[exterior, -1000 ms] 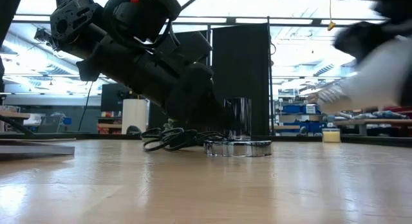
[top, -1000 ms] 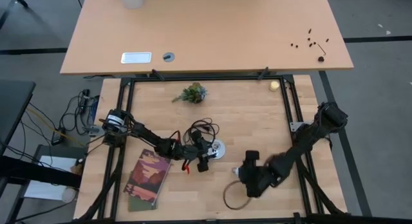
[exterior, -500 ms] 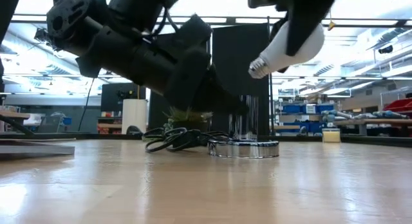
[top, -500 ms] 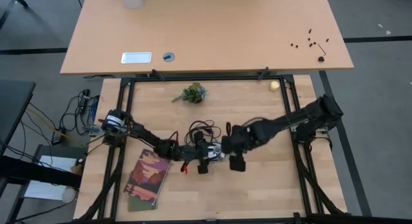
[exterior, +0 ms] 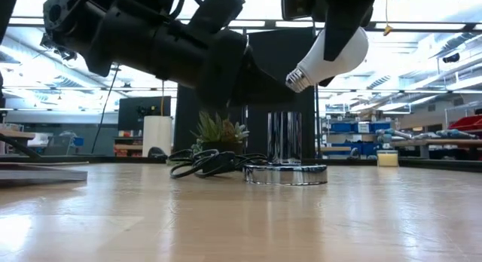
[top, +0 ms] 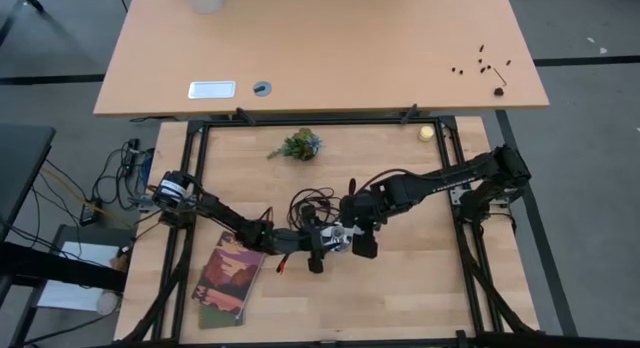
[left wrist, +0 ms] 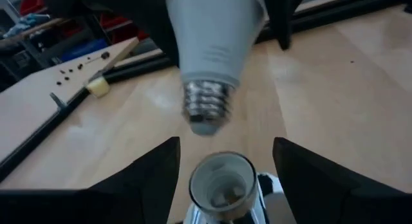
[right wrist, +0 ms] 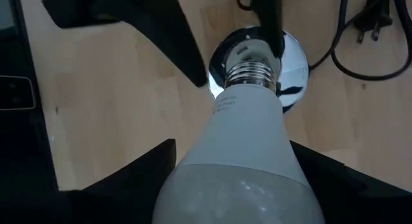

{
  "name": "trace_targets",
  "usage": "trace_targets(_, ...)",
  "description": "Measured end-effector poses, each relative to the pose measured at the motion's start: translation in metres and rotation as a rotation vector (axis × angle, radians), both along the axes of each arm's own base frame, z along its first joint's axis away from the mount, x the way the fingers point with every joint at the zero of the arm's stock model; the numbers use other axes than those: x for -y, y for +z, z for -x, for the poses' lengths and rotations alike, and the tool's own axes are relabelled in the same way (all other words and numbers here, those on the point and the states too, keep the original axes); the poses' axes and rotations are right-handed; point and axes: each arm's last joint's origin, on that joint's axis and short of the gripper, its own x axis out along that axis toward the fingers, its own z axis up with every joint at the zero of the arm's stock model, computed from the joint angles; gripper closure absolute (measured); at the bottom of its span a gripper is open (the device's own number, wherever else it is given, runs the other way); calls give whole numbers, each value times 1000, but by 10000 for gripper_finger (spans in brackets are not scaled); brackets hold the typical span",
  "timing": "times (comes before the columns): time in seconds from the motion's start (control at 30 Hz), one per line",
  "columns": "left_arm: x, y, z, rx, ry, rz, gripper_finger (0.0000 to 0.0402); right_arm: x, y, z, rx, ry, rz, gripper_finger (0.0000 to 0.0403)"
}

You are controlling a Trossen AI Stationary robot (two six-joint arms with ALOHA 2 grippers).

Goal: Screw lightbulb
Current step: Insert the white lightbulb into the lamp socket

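My right gripper (right wrist: pixel 232 179) pinches the lightbulb (exterior: pixel 329 57), tilted with its screw base toward seven o'clock just above the socket (left wrist: pixel 222 185), which sits between my left gripper's (left wrist: pixel 225 163) spread fingers.

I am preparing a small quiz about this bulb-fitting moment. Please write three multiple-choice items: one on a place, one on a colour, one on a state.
1. Where is the lightbulb?
A. lying on the book
B. in the air above the socket base
C. beside the plant

2. What colour is the bulb's glass?
A. white
B. red
C. green

3. How is the bulb's screw base?
A. fully screwed in
B. broken off
C. not yet in the socket

Answers: 1 B, the low view shows a clear gap over the socket; 2 A, it looks white in every view; 3 C, the threads hang bare in the right gripper.
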Motion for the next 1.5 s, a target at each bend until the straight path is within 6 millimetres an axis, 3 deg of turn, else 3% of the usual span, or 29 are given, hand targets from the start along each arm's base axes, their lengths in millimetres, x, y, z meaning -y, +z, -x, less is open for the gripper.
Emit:
trace_targets(0.7,11,8,1,49,27,-84,149,15,1,-5,1,-101,-91,129)
trace_targets(1.07,13,10,2,59,27,-106,149,24,6,-16,113,-157,-85,129)
trace_targets(1.5,26,12,9,95,131,-27,149,17,9,-22,210,-80,-41,129)
